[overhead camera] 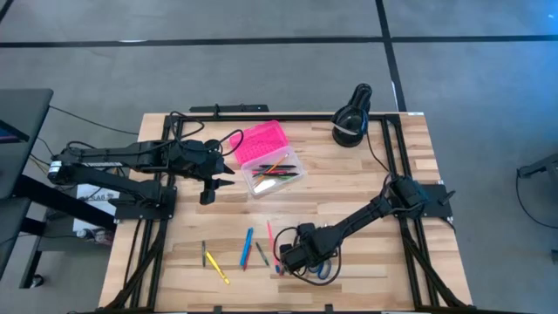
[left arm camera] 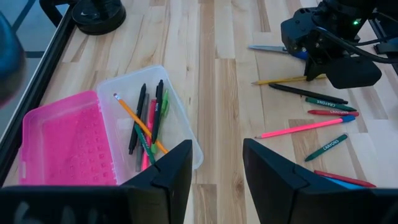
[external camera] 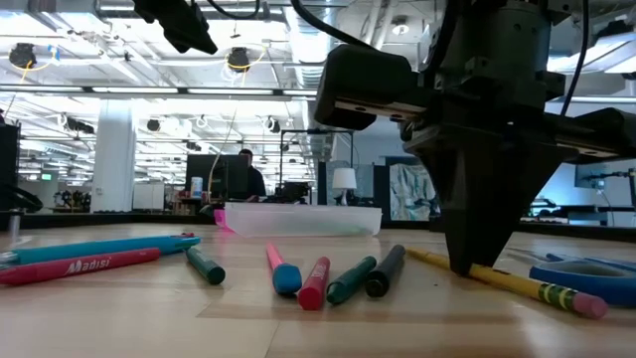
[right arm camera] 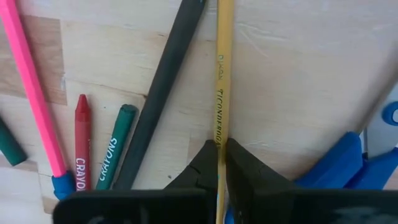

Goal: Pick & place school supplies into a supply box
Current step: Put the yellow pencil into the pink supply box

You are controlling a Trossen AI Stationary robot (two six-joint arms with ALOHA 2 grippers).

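The supply box lies open mid-table, its pink lid flat beside the clear base, which holds several pens and pencils. My left gripper hovers open near the box's left side. Loose pens, crayons and pencils lie near the table's near edge. My right gripper is down among them, shut on a yellow pencil. Blue-handled scissors lie just beside it. My right gripper pinches the yellow pencil's shaft between its two fingertips, coming from above and pointing down, with the fingers across the pencil. The pencil lies along the table, its pink eraser end sticking out to one side.
A black round device with a white label sits at the table's far right. A dark pen, red and green crayons and a pink pencil lie close beside the held pencil. Bare wood shows between box and loose supplies.
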